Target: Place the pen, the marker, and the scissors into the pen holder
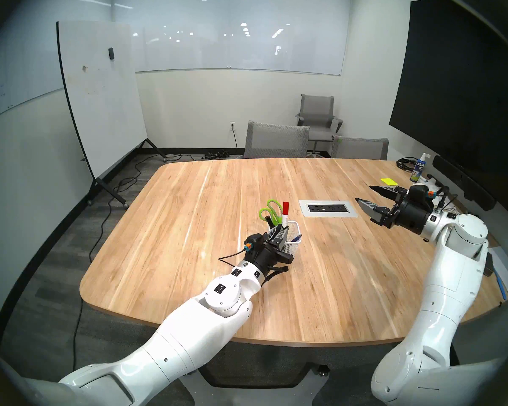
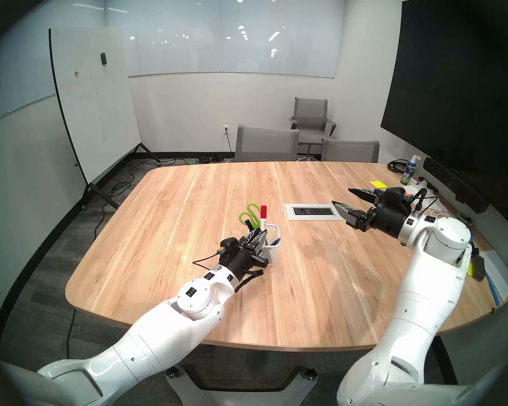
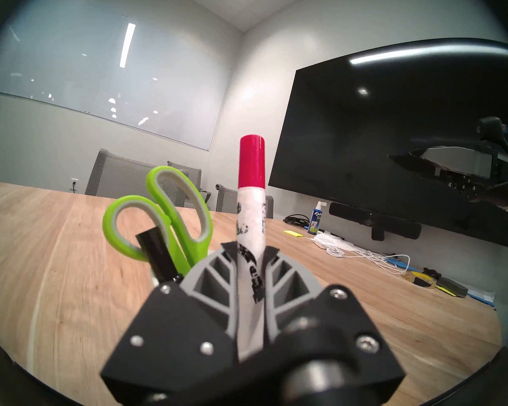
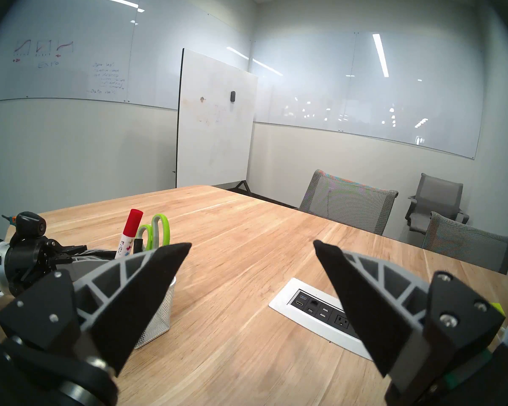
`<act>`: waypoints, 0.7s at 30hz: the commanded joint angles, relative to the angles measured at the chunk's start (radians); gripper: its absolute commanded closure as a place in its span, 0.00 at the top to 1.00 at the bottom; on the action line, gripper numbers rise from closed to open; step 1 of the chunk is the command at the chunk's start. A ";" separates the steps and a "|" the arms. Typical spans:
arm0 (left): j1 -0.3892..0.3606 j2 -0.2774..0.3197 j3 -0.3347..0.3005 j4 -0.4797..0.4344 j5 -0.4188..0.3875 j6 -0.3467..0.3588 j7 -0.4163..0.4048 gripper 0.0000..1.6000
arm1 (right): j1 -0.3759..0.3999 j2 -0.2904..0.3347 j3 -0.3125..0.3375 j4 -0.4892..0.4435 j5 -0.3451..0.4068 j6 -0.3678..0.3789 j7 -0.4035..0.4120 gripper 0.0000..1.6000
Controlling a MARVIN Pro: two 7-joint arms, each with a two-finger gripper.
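Near the middle of the wooden table [image 1: 188,197] stands the pen holder [image 1: 295,239], a small white wire-mesh cup. Inside it, the scissors [image 1: 269,212] sit with their lime-green loop handles sticking up at the far left of the cup, and a black marker [image 3: 156,254] leans just in front of them. The pen [image 1: 297,237], slim and blue, lies slanted inside the cup, seen through the mesh on its right side. The white marker with the red cap [image 1: 285,212] stands upright, cap uppermost, its lower part down among the cup's contents.

The left gripper [image 1: 280,232] comes in nearly level from the near-left side and is clamped on that marker's white barrel; the left wrist view shows the barrel pinched between both grey ribbed fingers [image 3: 214,275], with the red cap well above them. How far the marker's bottom end reaches into the cup is hidden by the gripper.

Just beyond and right of the cup, a power outlet panel [image 1: 328,208] is set flush into the tabletop. The right gripper [image 1: 364,196] hovers well to the right, above the table past that panel, its 2 fingers spread wide with nothing between them.
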 commanded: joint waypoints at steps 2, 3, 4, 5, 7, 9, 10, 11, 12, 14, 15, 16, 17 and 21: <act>-0.016 -0.011 0.002 -0.006 -0.018 0.011 -0.018 0.00 | 0.014 0.000 -0.003 -0.012 0.007 0.002 0.001 1.00; -0.016 -0.012 0.004 -0.005 -0.019 0.011 -0.017 0.00 | 0.014 0.000 -0.003 -0.012 0.007 0.002 0.001 1.00; -0.016 -0.012 0.005 -0.005 -0.022 0.015 -0.020 0.00 | 0.014 0.000 -0.003 -0.012 0.007 0.002 0.001 1.00; -0.016 -0.012 0.007 -0.005 -0.025 0.016 -0.021 0.00 | 0.014 0.000 -0.003 -0.012 0.007 0.002 0.001 1.00; -0.017 -0.013 0.009 -0.001 -0.026 0.015 -0.022 0.00 | 0.014 0.000 -0.003 -0.012 0.007 0.002 0.001 1.00; -0.016 -0.012 0.010 -0.003 -0.030 0.019 -0.022 0.00 | 0.014 0.000 -0.003 -0.012 0.007 0.002 0.001 1.00; -0.016 -0.011 0.010 -0.006 -0.037 0.026 -0.024 0.00 | 0.014 0.000 -0.003 -0.012 0.007 0.002 0.001 1.00; -0.014 -0.011 0.009 -0.009 -0.043 0.031 -0.024 0.00 | 0.014 0.000 -0.003 -0.012 0.007 0.002 0.001 1.00; -0.015 -0.009 0.010 -0.006 -0.046 0.035 -0.027 0.00 | 0.014 0.000 -0.003 -0.012 0.007 0.002 0.001 1.00; -0.014 -0.007 0.011 -0.004 -0.052 0.043 -0.030 0.00 | 0.014 0.000 -0.003 -0.012 0.007 0.002 0.001 1.00; -0.013 -0.008 0.010 -0.004 -0.058 0.046 -0.030 0.00 | 0.014 0.000 -0.003 -0.012 0.007 0.002 0.001 1.00; -0.013 -0.007 0.011 -0.006 -0.057 0.052 -0.028 0.00 | 0.014 0.000 -0.003 -0.012 0.007 0.002 0.001 1.00; -0.013 -0.007 0.012 -0.007 -0.058 0.052 -0.027 0.00 | 0.014 0.000 -0.003 -0.012 0.007 0.002 0.001 1.00; -0.011 -0.004 0.012 -0.009 -0.066 0.063 -0.028 0.00 | 0.014 -0.001 -0.003 -0.012 0.007 0.002 0.001 1.00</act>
